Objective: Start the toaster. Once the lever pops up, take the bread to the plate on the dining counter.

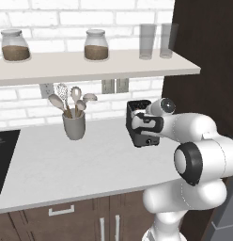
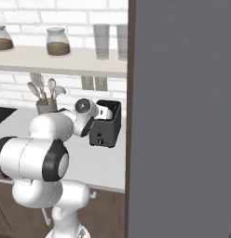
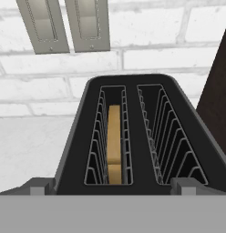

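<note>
Scanning left to right: stovetop (image 1: 3,157) at counter's left end, jars (image 1: 15,45) on shelf (image 1: 90,66) above, utensil cup (image 1: 74,126) on white worktop (image 1: 66,164), then toaster (image 1: 137,134) against brick wall, dark panel just right of it. Gripper (image 3: 112,189) poised over toaster's front edge, fingers (image 3: 37,186) spread wide, holding nothing. Bread (image 3: 114,143) standing upright in left slot, sunk below top; right slot bare wire. Two outlets (image 3: 64,22) on wall behind toaster.

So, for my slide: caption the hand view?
Open gripper above the toaster, bread in one slot.
</note>
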### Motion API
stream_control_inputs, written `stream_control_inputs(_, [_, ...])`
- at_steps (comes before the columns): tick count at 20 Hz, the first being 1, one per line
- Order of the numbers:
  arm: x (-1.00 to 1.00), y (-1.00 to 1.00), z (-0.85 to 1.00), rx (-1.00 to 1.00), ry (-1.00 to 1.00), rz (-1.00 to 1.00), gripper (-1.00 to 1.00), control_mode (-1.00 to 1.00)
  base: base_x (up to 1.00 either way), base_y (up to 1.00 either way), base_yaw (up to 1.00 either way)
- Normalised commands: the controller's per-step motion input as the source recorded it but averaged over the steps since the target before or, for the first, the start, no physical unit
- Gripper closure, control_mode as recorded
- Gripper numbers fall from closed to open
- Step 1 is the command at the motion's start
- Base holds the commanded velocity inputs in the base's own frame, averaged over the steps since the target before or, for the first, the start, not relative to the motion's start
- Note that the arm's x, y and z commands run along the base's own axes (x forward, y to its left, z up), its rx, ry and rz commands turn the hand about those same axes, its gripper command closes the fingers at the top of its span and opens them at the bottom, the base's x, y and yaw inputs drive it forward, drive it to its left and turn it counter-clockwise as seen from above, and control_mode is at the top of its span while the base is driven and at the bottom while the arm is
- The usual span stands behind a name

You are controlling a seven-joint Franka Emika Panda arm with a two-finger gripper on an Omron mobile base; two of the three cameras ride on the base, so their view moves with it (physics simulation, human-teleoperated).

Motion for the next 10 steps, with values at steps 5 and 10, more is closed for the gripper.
stream_control_inputs(5, [0.00,0.00,0.00,0.00,0.00,0.00,-1.00,-1.00,0.00,0.00,0.00])
stream_control_inputs(10, [0.00,0.00,0.00,0.00,0.00,0.00,-1.00,-1.00,0.00,0.00,0.00])
